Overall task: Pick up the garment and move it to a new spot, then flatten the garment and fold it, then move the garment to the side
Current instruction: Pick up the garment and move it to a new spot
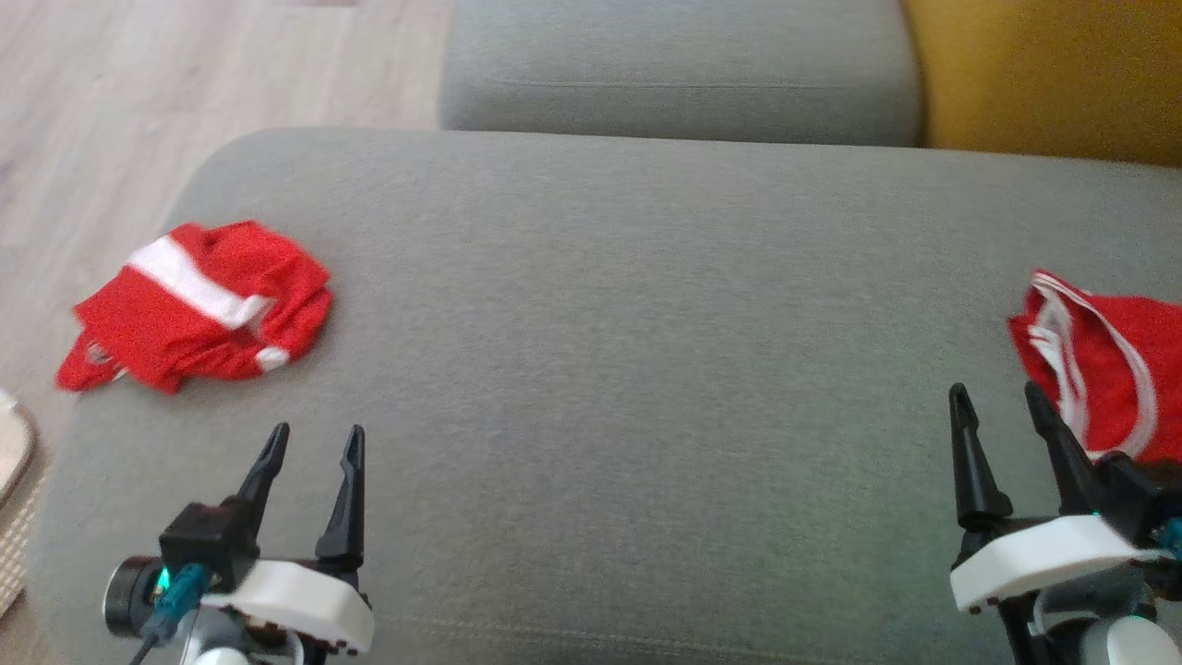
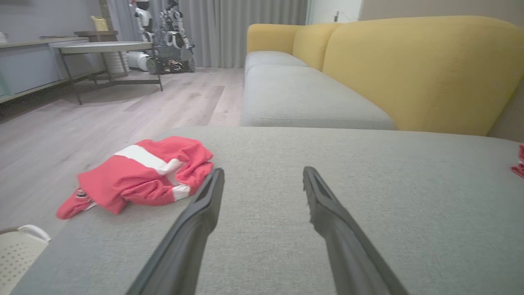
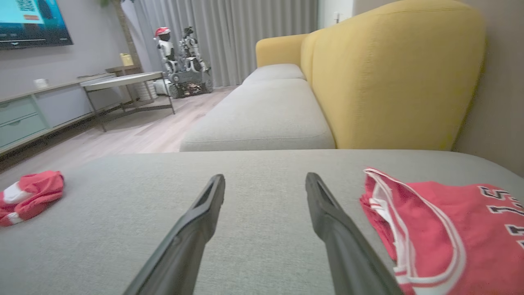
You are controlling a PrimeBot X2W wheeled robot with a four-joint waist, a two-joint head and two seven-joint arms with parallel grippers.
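A crumpled red garment point(image 1: 199, 305) with a white band lies at the left edge of the grey seat cushion point(image 1: 646, 323); it also shows in the left wrist view point(image 2: 143, 176) and far left in the right wrist view point(image 3: 28, 194). A second red garment point(image 1: 1103, 360), a jersey with white trim and dark numbers point(image 3: 442, 229), lies at the cushion's right edge. My left gripper point(image 1: 316, 434) is open and empty, short of the crumpled garment and to its right point(image 2: 264, 172). My right gripper point(image 1: 995, 392) is open and empty, just left of the jersey point(image 3: 265, 178).
Beyond the cushion are a second grey seat point(image 1: 674, 74) and a yellow backrest point(image 1: 1053, 74). Wooden floor point(image 1: 138, 111) lies to the left, with a white perforated basket point(image 2: 20, 246) by the cushion's corner. A low table point(image 2: 102, 47) and another robot point(image 2: 163, 37) stand far off.
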